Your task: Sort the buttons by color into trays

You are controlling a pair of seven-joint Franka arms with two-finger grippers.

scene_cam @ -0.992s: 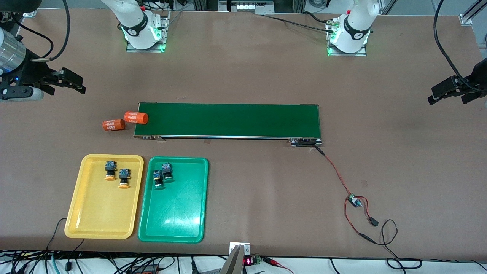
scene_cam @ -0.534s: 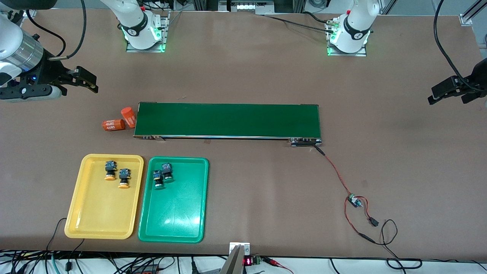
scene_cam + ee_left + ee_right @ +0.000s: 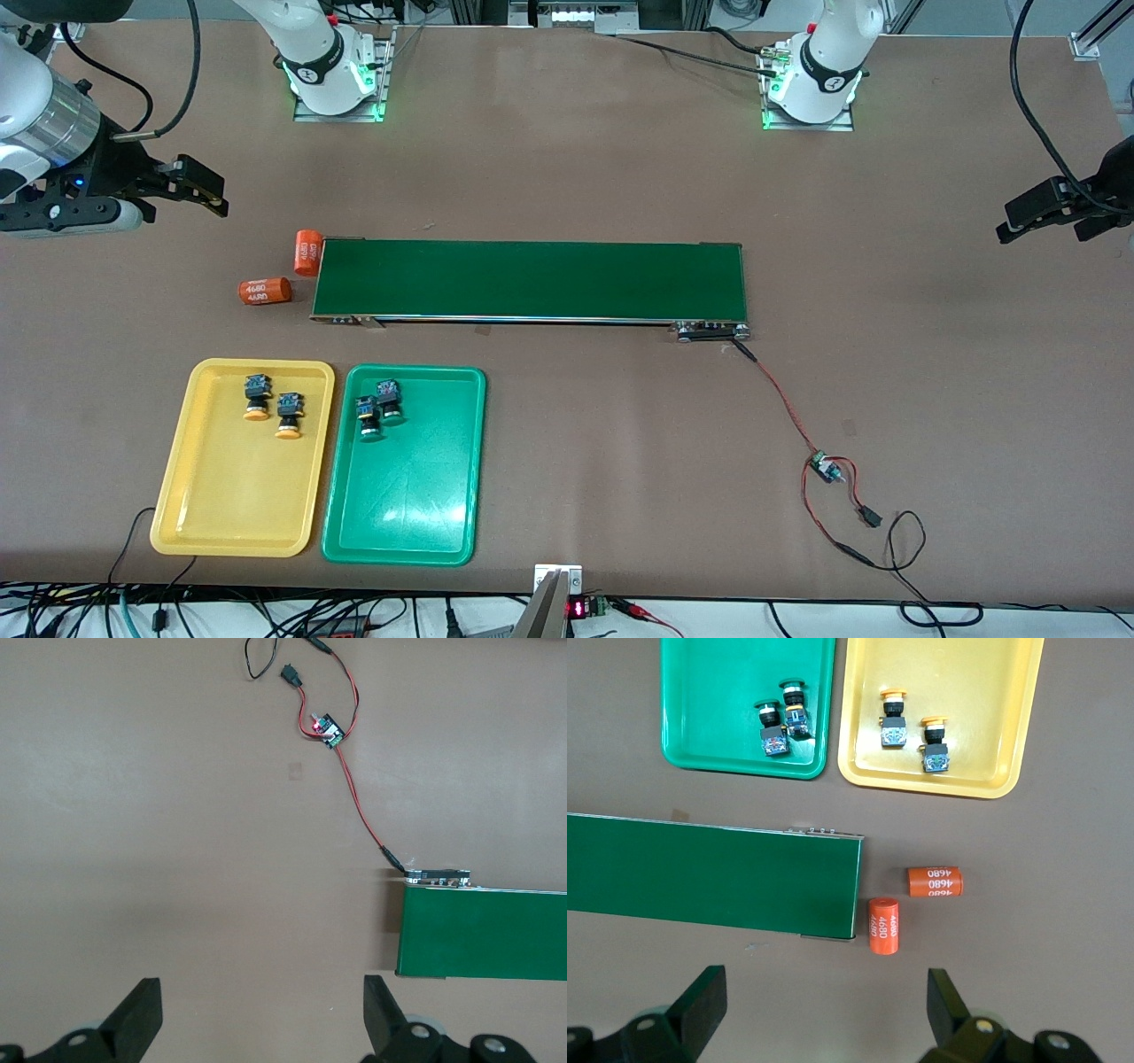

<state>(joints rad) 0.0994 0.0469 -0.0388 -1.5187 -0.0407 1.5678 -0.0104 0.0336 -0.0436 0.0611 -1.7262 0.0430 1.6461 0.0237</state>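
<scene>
Two buttons with yellow-orange caps (image 3: 256, 397) (image 3: 289, 415) lie in the yellow tray (image 3: 230, 496). Two green-capped buttons (image 3: 368, 418) (image 3: 390, 401) lie in the green tray (image 3: 407, 496) beside it. Both trays sit toward the right arm's end of the table, nearer the front camera than the belt. The right wrist view also shows the yellow tray (image 3: 983, 691) and green tray (image 3: 709, 709) with their buttons. My right gripper (image 3: 208, 188) (image 3: 824, 1010) hangs open and empty over bare table at the right arm's end. My left gripper (image 3: 1014, 221) (image 3: 263, 1010) waits open and empty at the left arm's end.
A long dark green conveyor belt (image 3: 532, 280) (image 3: 483, 935) lies across the middle. Two orange cylinders with white print (image 3: 265, 291) (image 3: 307, 252) rest on the table at its end toward the right arm. A red wire with a small circuit board (image 3: 824, 467) trails from the belt's other end.
One orange cylinder came off the belt's end and turned to lie against that end. My right gripper moved toward the belt, then stopped. The left arm has not moved.
</scene>
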